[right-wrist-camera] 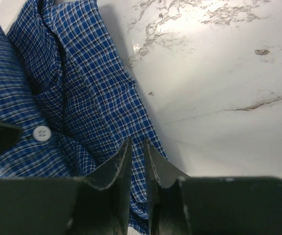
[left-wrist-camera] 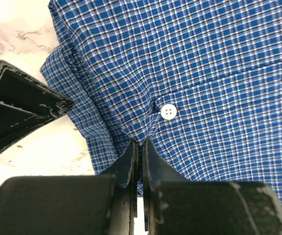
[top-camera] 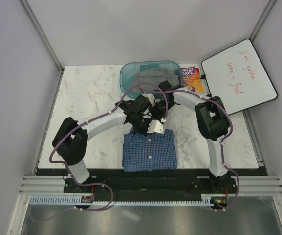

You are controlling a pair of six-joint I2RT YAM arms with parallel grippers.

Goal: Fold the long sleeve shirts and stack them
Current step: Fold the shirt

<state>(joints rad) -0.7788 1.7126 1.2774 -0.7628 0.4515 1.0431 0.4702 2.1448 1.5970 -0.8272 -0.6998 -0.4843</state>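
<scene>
Jaws on fine-checked woven shirt [left-wrist-camera: 219, 73]

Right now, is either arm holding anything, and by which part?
Left fingers pinch the shirt at a pucker beside a front button. Right fingers sit nearly closed over the shirt's edge; whether they grip it cannot be told.

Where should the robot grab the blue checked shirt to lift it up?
Probably its far folded edge, a pinch near each corner, coming from above. The blue checked shirt is folded into a rectangle, so its middle gives nothing to pinch; the layered edge does.
</scene>
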